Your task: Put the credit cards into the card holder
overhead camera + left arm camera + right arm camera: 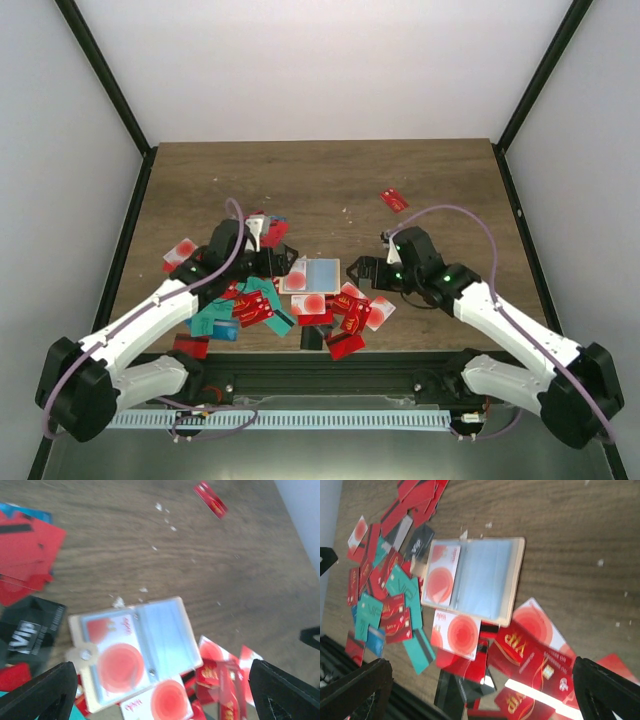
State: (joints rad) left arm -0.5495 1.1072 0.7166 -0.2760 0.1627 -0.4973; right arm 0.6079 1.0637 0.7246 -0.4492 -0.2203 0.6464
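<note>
The card holder [313,275] lies open on the table, beige-rimmed and light blue inside, with a white-and-red card in its left half. It also shows in the left wrist view [135,645] and the right wrist view [480,577]. Credit cards [255,305], red, teal, black and white-red, lie scattered around it, with more to its left. My left gripper [282,258] hovers open just left of the holder, empty, fingers [42,695] wide apart. My right gripper [362,270] hovers open just right of it, empty, fingers [607,690] wide apart.
One lone red card [394,200] lies far right of the pile, also in the left wrist view [211,499]. A stack of red cards [25,555] and a black VIP card [32,627] lie left of the holder. Small white crumbs [119,601] dot the wood.
</note>
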